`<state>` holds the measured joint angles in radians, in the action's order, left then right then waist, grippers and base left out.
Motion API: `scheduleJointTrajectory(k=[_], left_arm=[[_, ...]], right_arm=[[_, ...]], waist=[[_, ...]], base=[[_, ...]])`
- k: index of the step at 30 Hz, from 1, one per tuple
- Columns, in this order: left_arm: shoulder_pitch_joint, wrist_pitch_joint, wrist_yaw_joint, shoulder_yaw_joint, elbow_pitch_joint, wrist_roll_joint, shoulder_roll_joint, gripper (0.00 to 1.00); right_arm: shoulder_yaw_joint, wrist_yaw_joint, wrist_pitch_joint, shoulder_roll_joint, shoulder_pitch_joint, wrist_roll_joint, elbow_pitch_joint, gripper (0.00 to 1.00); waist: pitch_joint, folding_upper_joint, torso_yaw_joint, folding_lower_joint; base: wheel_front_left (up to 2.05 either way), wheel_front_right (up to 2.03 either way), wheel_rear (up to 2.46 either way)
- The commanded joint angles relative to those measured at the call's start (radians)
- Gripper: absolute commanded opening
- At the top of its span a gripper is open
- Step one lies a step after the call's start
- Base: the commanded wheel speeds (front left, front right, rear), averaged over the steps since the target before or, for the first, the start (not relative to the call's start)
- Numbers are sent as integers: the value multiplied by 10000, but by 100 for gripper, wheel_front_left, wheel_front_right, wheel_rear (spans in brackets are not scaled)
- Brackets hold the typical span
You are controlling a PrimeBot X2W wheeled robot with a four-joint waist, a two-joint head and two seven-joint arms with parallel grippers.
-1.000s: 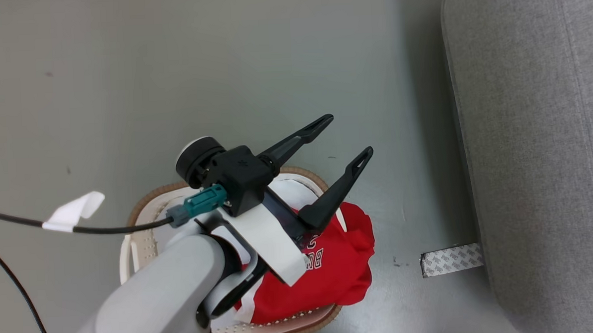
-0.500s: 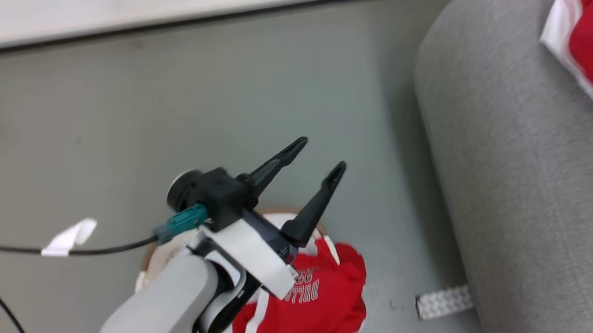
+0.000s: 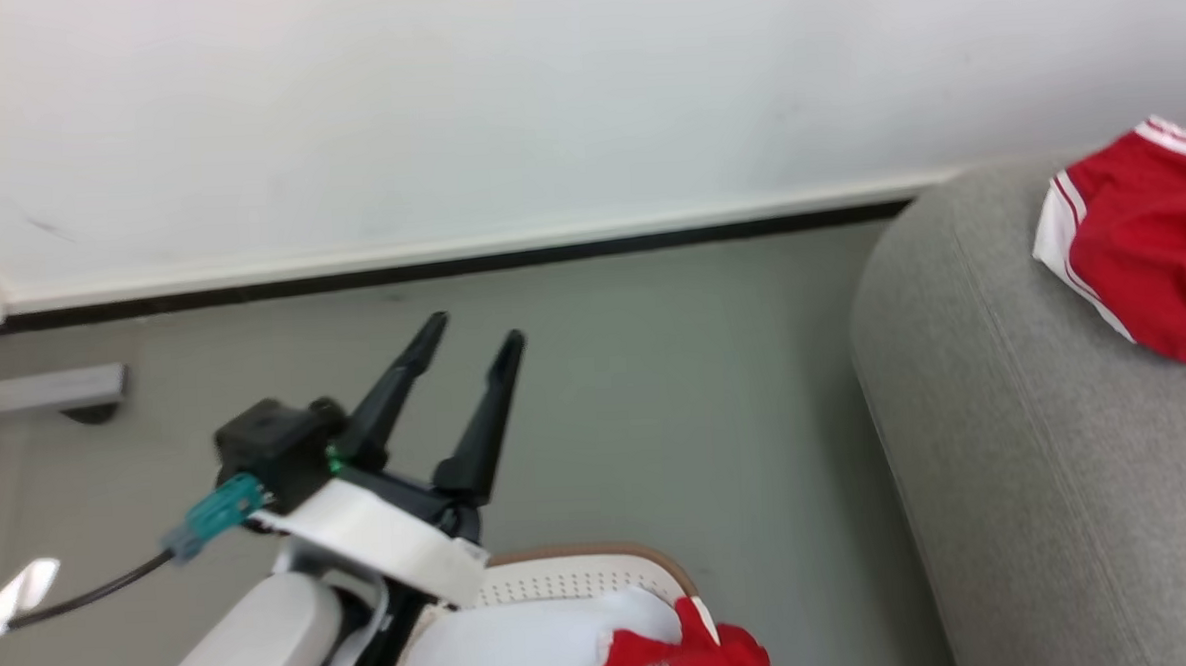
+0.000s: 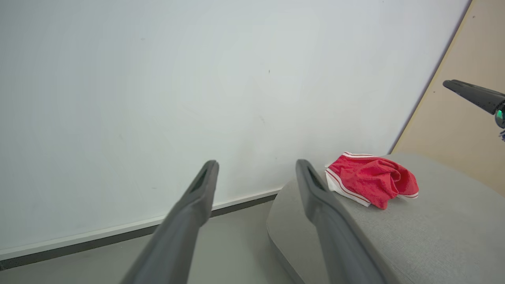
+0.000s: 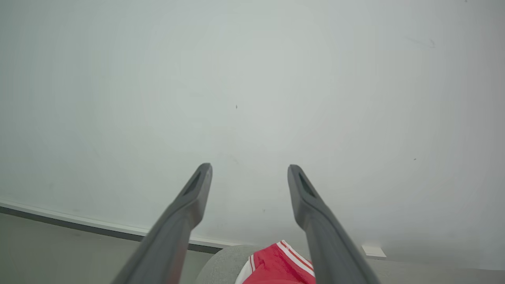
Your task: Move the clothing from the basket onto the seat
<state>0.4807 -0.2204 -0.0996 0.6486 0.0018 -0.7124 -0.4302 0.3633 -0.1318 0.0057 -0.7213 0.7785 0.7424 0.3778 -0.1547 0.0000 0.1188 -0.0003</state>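
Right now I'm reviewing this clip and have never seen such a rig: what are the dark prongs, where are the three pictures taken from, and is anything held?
It is a two-armed wheeled robot. The prongs are the fingers of its pincers. The head view looks down: the left pincer stands open and empty above the basket, which holds a red top. On the grey seat lie red shorts. The other two pictures come from wrist cameras, each looking along its own fingers. The right pincer is open and empty above the shorts.
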Motion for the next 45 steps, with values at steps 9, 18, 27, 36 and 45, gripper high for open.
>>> scheduleJointTrajectory(k=[9,18,27,36,45], left_arm=[[-1655,-419,-863,-1401,-343,-171,-403,100],[-3380,-438,-1009,-2944,-858,758,336,100],[-4887,-440,-358,-4174,-706,1834,1119,100],[-5037,-441,297,-4774,-474,2436,1703,100],[-5064,-441,658,-5156,-331,2779,2054,100]], right_arm=[[-920,22,-618,1605,-2571,-837,-2134,100],[-1961,22,-1162,4092,-6135,-2259,-3715,100],[-2464,22,-2018,5475,-7653,-2955,-3687,100],[-2386,22,-2098,5731,-7430,-3205,-3513,100],[-2299,22,-2097,5787,-7304,-3211,-3492,100]], waist=[[1102,0,-945,3],[1374,0,-1129,3],[1484,0,-943,3],[1421,0,-871,3],[1369,0,-708,3]], base=[[0,0,0],[0,0,0],[0,0,0],[0,0,0],[0,0,0]])
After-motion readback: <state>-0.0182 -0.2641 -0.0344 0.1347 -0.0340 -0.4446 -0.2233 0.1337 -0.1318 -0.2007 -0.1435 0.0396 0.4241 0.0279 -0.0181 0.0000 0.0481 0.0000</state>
